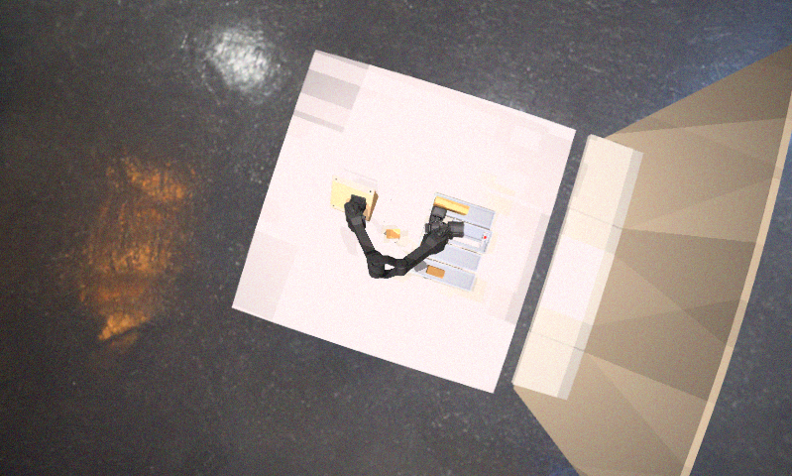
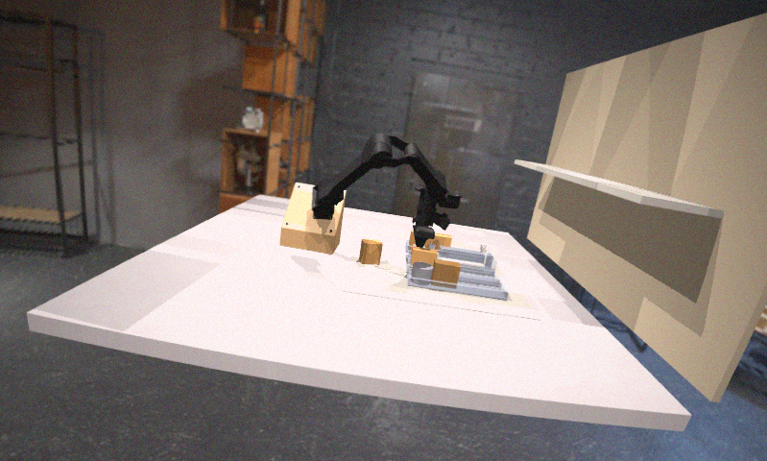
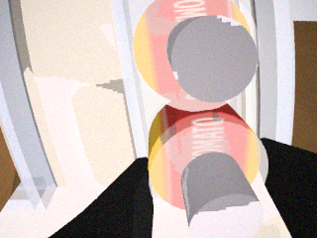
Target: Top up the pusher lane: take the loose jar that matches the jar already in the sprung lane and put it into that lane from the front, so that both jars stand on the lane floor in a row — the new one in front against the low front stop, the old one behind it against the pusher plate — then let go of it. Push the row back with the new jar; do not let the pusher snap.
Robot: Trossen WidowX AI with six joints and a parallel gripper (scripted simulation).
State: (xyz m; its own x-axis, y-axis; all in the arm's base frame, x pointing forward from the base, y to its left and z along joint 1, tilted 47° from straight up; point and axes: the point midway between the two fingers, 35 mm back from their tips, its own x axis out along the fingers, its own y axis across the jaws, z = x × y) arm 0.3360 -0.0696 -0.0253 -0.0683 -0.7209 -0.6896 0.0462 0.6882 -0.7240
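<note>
The black gripper (image 2: 424, 232) is clamped part-way shut on a cylindrical jar (image 3: 205, 159) with a pink, red and yellow label and a flat grey lid. In the wrist view this jar sits inside a pale grey lane (image 3: 267, 40) with smooth straight rails, touching a matching jar (image 3: 198, 54) just behind it. The lanes belong to a grey ribbed rack (image 2: 461, 274) on the white table (image 2: 261, 320). A tan cylinder (image 2: 370, 251) stands apart on the table.

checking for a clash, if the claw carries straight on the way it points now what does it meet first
The claw, shut on the held jar, points along the lane. First in line is the second jar, apparently already touching; depth is unclear.
</note>
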